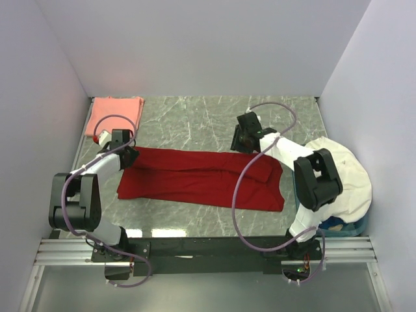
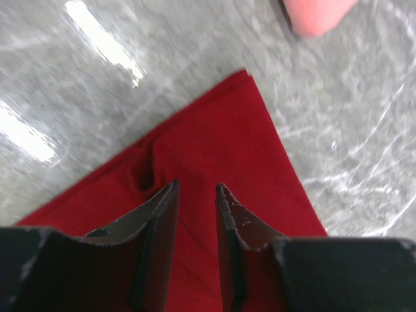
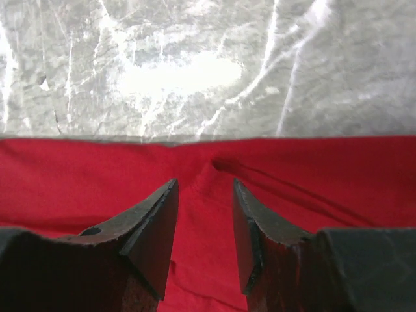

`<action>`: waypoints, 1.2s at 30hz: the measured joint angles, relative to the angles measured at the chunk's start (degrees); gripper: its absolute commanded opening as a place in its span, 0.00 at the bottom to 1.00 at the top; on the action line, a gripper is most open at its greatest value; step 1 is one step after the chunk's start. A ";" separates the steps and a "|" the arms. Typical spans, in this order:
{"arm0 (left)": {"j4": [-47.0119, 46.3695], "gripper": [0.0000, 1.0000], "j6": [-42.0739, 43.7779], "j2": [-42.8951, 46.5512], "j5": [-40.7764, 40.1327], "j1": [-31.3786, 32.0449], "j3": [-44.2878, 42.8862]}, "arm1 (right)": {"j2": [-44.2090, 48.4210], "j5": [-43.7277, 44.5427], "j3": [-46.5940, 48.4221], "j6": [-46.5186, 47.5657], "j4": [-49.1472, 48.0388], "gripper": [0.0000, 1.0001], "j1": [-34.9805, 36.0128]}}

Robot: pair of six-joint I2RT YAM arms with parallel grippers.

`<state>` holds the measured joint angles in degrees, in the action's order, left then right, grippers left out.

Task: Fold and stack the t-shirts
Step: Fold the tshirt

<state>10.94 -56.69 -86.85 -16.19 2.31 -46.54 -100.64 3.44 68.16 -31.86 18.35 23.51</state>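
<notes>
The deep red t-shirt lies folded into a long strip across the middle of the marble table. The salmon-pink t-shirt lies folded at the back left; a corner of it shows in the left wrist view. My left gripper is over the red shirt's left end, jaws open with cloth between them, not pinched. My right gripper is over the red shirt's far edge near its right end, jaws open above a small pucker in the cloth.
A heap of white cloth covers a blue basket at the right edge. White walls close in the table at left, back and right. A metal rail runs along the near edge.
</notes>
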 measured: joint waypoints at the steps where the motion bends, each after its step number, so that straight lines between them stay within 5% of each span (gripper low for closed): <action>1: -0.17 0.34 0.02 0.00 0.09 -0.44 0.00 | -0.81 0.63 0.87 0.09 0.39 0.46 0.48; 15: -1.75 0.32 0.24 -0.02 0.37 -1.84 1.33 | -7.02 6.08 4.17 0.42 3.74 0.41 3.96; 23: -1.73 0.32 0.33 -0.02 0.46 -1.90 1.44 | -7.04 7.06 3.85 0.04 3.78 0.00 4.44; 36: -1.42 0.31 0.46 2.05 0.28 -1.90 1.44 | 4.22 8.17 -3.96 -3.02 3.41 0.00 8.79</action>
<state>9.52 -56.23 -84.79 -15.90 0.40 -45.10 -96.42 11.62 64.20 -34.87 21.76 32.29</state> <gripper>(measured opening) 0.314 0.007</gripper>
